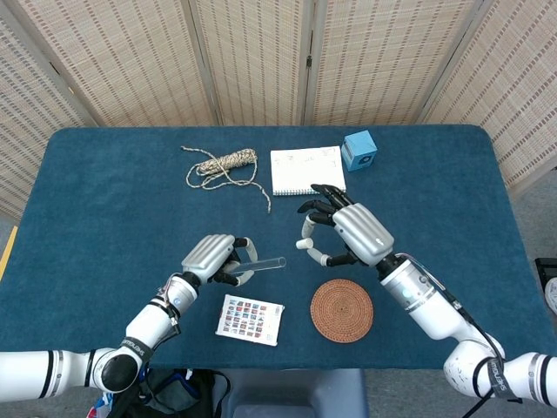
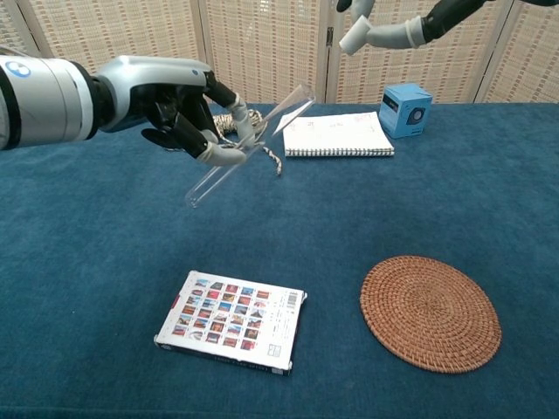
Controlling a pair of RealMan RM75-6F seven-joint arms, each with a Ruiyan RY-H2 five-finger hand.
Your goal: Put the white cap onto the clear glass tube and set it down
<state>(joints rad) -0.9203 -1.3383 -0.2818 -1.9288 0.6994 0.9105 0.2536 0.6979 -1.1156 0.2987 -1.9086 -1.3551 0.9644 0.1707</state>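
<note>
My left hand (image 1: pixel 211 258) (image 2: pixel 179 106) holds the clear glass tube (image 1: pixel 264 264) (image 2: pixel 251 140) above the table, tilted, with its far end raised toward the right. In the air to the right of that end, my right hand (image 1: pixel 350 232) (image 2: pixel 403 29) pinches the small white cap (image 1: pixel 301 246) (image 2: pixel 353 38) between thumb and finger. A short gap separates the cap from the tube's raised end. Most of my right hand is cut off by the top edge of the chest view.
On the blue table (image 1: pixel 104 192) lie a coil of rope (image 1: pixel 223 165), a white notebook (image 1: pixel 306 170) and a blue box (image 1: pixel 359 150) at the back. A woven round mat (image 1: pixel 341 310) and a picture card pack (image 1: pixel 251 319) lie near the front.
</note>
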